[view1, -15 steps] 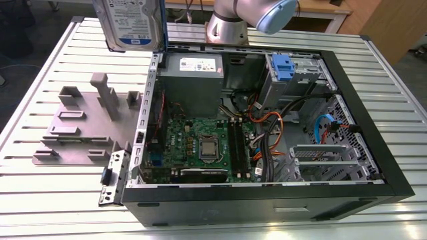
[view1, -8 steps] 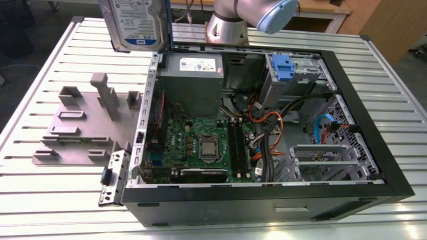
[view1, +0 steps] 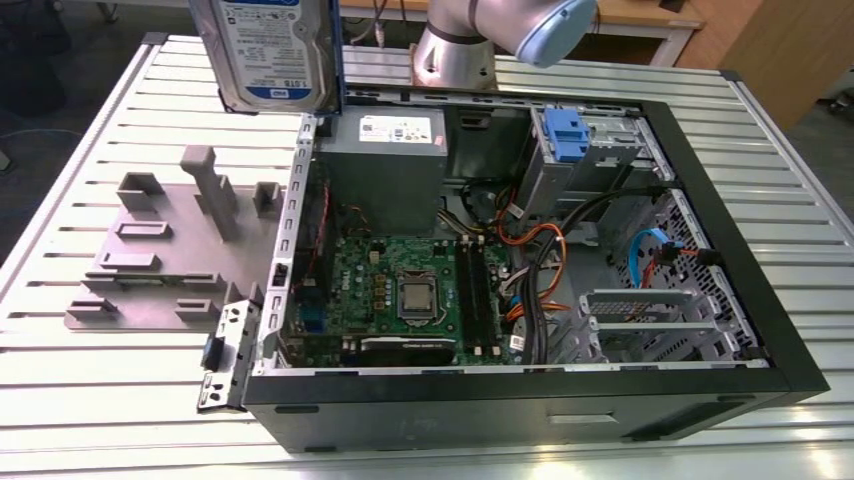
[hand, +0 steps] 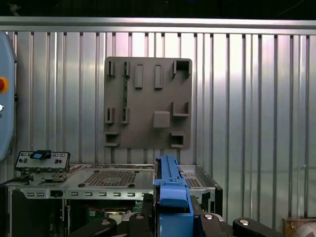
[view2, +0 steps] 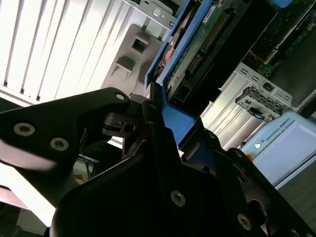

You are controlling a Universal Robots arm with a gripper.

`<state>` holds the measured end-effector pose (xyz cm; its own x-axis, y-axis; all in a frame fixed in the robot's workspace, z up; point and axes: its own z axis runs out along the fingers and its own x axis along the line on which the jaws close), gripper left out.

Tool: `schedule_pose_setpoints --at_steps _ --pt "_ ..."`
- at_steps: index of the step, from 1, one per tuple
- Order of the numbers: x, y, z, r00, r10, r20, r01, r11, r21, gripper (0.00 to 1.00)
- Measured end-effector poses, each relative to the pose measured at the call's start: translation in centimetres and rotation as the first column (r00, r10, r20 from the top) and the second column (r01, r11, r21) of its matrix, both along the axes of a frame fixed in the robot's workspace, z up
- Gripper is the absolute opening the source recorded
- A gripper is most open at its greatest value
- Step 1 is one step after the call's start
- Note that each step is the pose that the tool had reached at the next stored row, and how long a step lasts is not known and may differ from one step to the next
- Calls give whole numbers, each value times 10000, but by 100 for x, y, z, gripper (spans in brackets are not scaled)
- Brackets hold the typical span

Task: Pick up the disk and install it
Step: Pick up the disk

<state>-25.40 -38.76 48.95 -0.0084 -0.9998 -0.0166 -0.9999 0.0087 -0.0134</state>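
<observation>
Aloft above the open computer case (view1: 534, 415), the disk (view1: 267, 50) hangs upright with its white-and-blue label facing the exterior camera. It sits over the case's far corner at the exterior view's left, clear of the slatted metal desk (view1: 80, 400). Two black fingers (view2: 150, 138) are clenched on the disk's blue carrier, one on each side of its narrow edge, as both wrist views show. In the first wrist view the carrier's blue edge stands straight up between them; in the second, the disk's green circuit-board face runs away from them. One disk, one case and one grey fixture plate (view1: 147, 270) are on view. The plate lies flat on the desk just beside the case, at the exterior view's left. Inside the case, one grey power supply (view1: 387, 160) sits against the far wall below the disk, and one blue bracket (view1: 567, 135) is fixed to the drive bay further along that wall
</observation>
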Motion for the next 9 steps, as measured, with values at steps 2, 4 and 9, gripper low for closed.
schedule_pose_setpoints --at_steps 2,4,9 --pt "0 -42 0 10000 -35 1 35 10000 0 36" --pt "-1 -84 -1 10000 -76 1 76 10000 1 36" --pt "3 -163 -1 9999 -164 1 164 9999 1 36"
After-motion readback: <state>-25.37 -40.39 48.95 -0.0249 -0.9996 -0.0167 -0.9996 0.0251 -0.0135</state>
